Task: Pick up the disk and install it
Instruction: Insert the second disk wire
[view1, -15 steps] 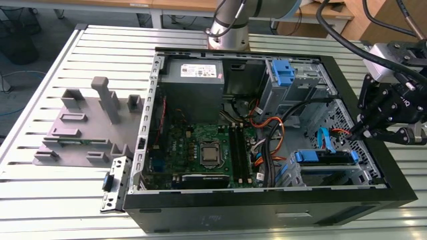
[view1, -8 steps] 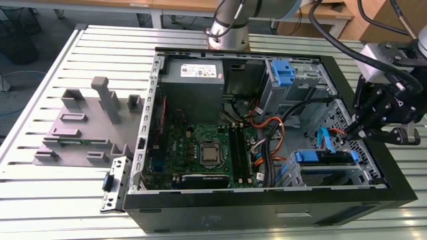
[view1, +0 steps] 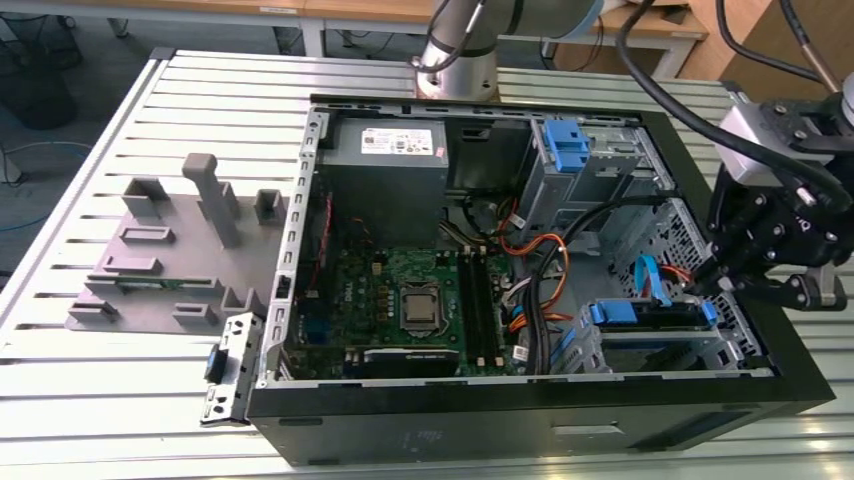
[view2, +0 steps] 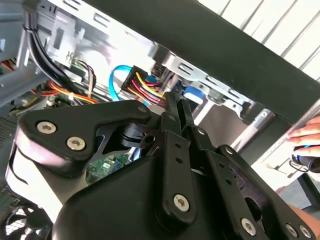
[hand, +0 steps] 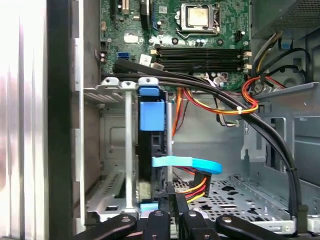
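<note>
The disk (view1: 650, 316) sits in the lower drive cage of the open computer case (view1: 534, 415), at the exterior view's right, its blue rails showing. In the first wrist view the disk (hand: 150, 142) stands edge-on between the silver cage rails, with a blue tab on its end. My gripper (view1: 710, 287) hangs over the case's right wall, just beside the cage. Its fingers (hand: 170, 196) are pressed together and shut, with nothing between them, at the disk's near end. In the second wrist view the fingertips (view2: 171, 102) lie close to a blue rail end (view2: 196, 95).
A light-blue data cable (hand: 186, 164) and a red-yellow-black power plug (hand: 196, 186) lie right beside the disk. Thick black cables (hand: 210, 87) cross above the cage. Motherboard (view1: 414, 290), grey power supply (view1: 387, 145), upper blue bracket (view1: 567, 145). Grey fixture plate (view1: 174, 260) left. A person's hand (view2: 306, 132) outside.
</note>
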